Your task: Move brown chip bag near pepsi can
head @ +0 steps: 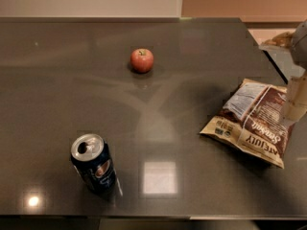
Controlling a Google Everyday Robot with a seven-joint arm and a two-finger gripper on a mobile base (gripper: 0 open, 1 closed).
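Fingers (pixel 295 97) first: both tan fingers of the gripper (pixel 290 118) show, cut off by the right border of the view, and the pair is spread wide. The gripper hangs at the far right, its tip at the right side of the brown chip bag (pixel 252 121). It may be touching the foil or be above it; the angle does not settle that. The bag lies flat with its printed face up on the right part of the dark table (pixel 192 80). It is well apart from the pepsi can (pixel 93 164), which stands upright near the front left with its silver top showing. A red apple (pixel 142 60) sits toward the back, apart from both. Judging by this layout, the step in hand is taking hold of the bag, and the carry across has not begun. The next move calls for a firm pinch on crinkly, yielding foil, probably at the near edge or a fold, since a flat bag gives little to bite on. Then the bag must be lifted or slid leftward and toward the front over the bare stretch of table, passing well in front of the apple. It should come to rest just beside the can without nudging it, because an upright can would likely tip at a light knock.
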